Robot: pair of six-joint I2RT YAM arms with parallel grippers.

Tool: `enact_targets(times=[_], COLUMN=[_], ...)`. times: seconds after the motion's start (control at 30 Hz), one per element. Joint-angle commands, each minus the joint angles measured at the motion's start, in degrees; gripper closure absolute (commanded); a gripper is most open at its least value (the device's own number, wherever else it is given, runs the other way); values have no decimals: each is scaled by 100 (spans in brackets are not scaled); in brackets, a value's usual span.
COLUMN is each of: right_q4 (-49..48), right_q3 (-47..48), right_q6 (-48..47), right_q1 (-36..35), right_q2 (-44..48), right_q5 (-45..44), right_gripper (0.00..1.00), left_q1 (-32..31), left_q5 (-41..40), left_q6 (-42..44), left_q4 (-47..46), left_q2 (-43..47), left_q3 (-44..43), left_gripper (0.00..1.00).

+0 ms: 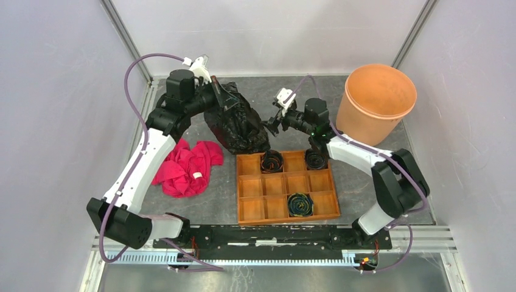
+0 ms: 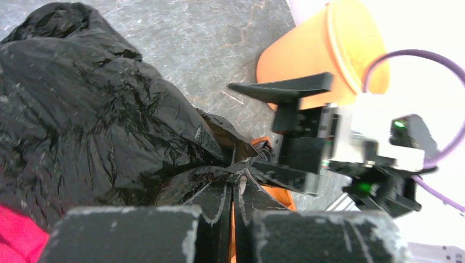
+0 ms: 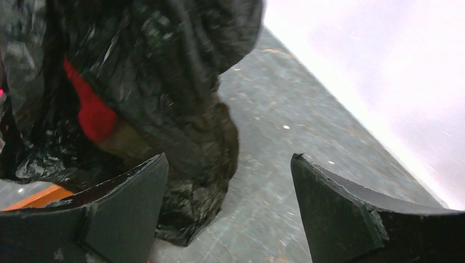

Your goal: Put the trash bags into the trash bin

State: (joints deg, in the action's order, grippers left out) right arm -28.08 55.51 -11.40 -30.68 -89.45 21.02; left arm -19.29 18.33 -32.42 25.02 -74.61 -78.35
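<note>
Left gripper (image 1: pixel 226 97) is at the far left-centre of the surface (image 1: pixel 207 207). Its jaws are together, clamped on a gathered twist of the trash bag (image 1: pixel 237 125). The left wrist view shows the black film pinched right between the jaws (image 2: pixel 233 219).

The bag's bulk (image 2: pixel 98 109) drops from that pinch down to the surface, crumpled and glossy. It sits just far of the wooden tray (image 1: pixel 268 185), with its near edge reaching the tray's far-left corner.

Right gripper (image 1: pixel 271 125) is just right of the bag, over the tray's far edge. Its jaws stand wide apart with nothing clamped. In the right wrist view bare surface shows in the right of the gap (image 3: pixel 227 164), and part of the bag (image 3: pixel 164 66) is in the left of it, next to the left jaw. A red patch shows among the folds there; can't tell what it is.

Trash bin (image 1: pixel 377 100) stands upright at the far right, rim up, well apart from the bag. The bag is outside it. In the left wrist view the bin (image 2: pixel 307 55) sits behind the right gripper (image 2: pixel 290 137).

Red cloth (image 1: pixel 185 167) lies heaped on the surface left of the tray, near side of the bag. The tray holds black coils (image 1: pixel 272 161) in three compartments: two in the far row, one in the near row.
</note>
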Motion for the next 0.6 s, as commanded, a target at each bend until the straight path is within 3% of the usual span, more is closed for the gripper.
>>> enact_targets(times=[0.0, 0.1, 0.33, 0.57], right_q4=[-565, -223, -409, -601], right_q3=[349, 860, 1049, 1233], right_q6=[-181, -193, -71, 139], right_q1=[-39, -75, -109, -153], right_q2=[-495, -877, -1130, -1259], right_q5=[1378, 1978, 1658, 2432], right_gripper=[10, 13, 14, 15], left_q1=[24, 24, 22, 22], left_q5=[736, 902, 1140, 1545], left_q6=[607, 775, 1050, 1231], left_q4=[69, 191, 386, 416], left_q2=[20, -16, -63, -18], left_q3=[-375, -412, -480, -423], left_gripper=[98, 98, 98, 98])
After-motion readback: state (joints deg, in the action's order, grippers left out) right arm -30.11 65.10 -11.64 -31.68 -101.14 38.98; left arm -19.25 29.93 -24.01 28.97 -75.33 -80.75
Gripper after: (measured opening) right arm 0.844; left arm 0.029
